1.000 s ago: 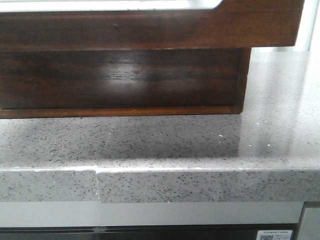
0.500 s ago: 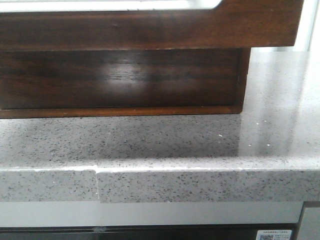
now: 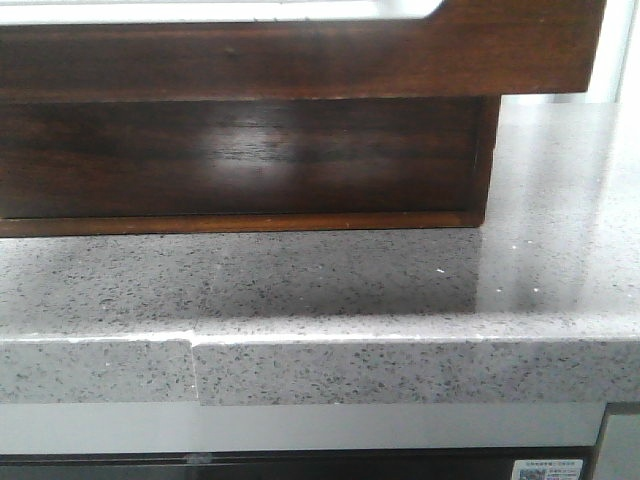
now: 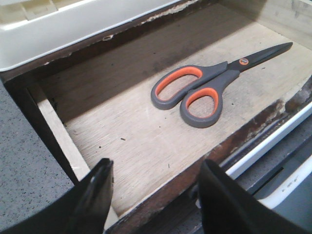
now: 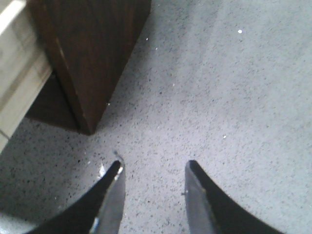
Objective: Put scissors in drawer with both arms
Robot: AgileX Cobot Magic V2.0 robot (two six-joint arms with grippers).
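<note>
The scissors (image 4: 204, 87), grey with orange-lined handles and dark blades, lie flat on the pale floor of the open drawer (image 4: 122, 141) in the left wrist view. My left gripper (image 4: 156, 168) is open and empty, its fingers either side of the drawer's dark brown edge (image 4: 195, 165). In the front view the drawer's glossy dark brown front (image 3: 300, 55) with its wide cut-out fills the top; neither gripper shows there. My right gripper (image 5: 153, 168) is open and empty above the speckled grey counter (image 5: 219, 97), beside the corner of the dark wooden cabinet (image 5: 92, 53).
The grey speckled counter (image 3: 300, 280) runs under the cabinet body (image 3: 240, 160) to a front edge (image 3: 300, 370). A white tray-like edge (image 4: 73, 29) lies beyond the drawer in the left wrist view. White rails (image 4: 273, 141) run beside the drawer.
The drawer front in the front view has shifted very slightly; otherwise nothing visibly changed.
</note>
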